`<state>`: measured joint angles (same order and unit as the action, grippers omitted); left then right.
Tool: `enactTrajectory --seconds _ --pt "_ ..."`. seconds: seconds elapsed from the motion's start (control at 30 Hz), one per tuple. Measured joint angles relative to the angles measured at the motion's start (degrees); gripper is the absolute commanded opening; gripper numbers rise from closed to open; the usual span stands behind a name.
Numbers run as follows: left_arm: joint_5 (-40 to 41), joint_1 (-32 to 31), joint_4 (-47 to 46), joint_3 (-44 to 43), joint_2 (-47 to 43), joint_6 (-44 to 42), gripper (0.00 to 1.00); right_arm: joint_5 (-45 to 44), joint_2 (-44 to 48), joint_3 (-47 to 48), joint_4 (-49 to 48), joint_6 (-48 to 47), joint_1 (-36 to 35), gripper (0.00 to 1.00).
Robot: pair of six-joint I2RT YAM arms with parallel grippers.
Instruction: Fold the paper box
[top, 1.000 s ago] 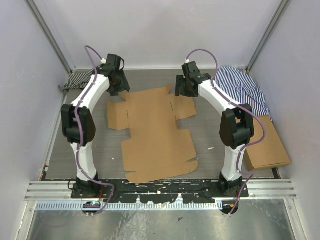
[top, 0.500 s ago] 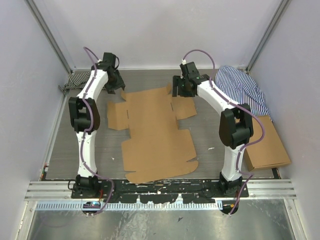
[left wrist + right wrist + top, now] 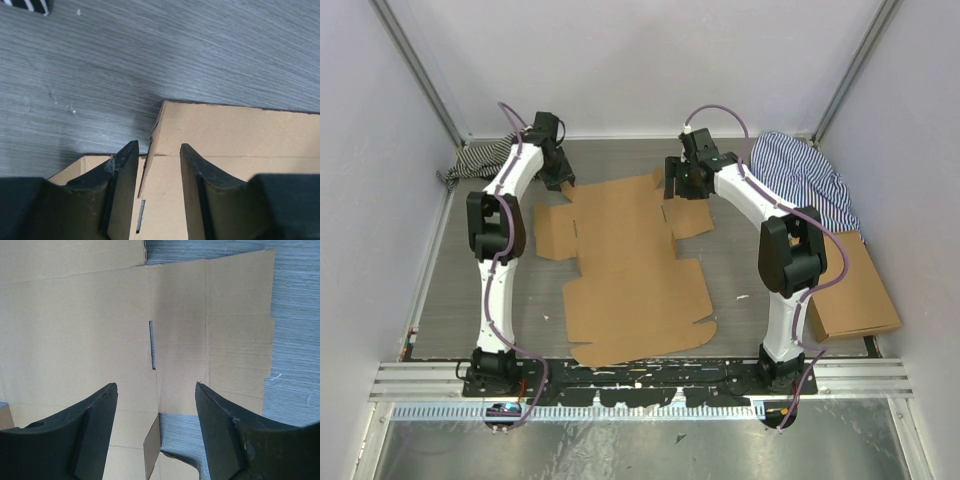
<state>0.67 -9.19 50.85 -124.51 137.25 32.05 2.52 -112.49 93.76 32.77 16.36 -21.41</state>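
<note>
Plain brown corrugated cardboard die-cut sheet, the paper box, lies flat and unfolded at centre frame. The left gripper, fingers parted, straddles its upper-left flap corner. The right gripper, spread wide, hovers over the upper-right slit — both apparently poised to raise the far flaps.

From above, the flat brown corrugated cardboard sheet has both far corners in view beside the left gripper and right gripper. Off its far-left corner, a dark striped cloth sits half behind the left arm.
</note>
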Motion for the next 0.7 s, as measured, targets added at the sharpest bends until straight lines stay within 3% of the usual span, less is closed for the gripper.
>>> enactTrajectory --seconds 0.2,0.43,0.7 --pt "-1.6 0.0 -1.0 -2.6 1.5 0.3 0.01 0.3 0.0 0.0 0.0 0.0 0.0 0.68" --pt "-3.1 0.0 -1.5 -2.8 0.8 -1.7 0.0 0.3 0.0 0.0 0.3 0.2 0.0 0.68" --pt "-5.5 -0.4 -4.1 6.2 -10.5 -6.3 0.0 -0.6 1.1 1.5 2.4 0.3 0.0 0.69"
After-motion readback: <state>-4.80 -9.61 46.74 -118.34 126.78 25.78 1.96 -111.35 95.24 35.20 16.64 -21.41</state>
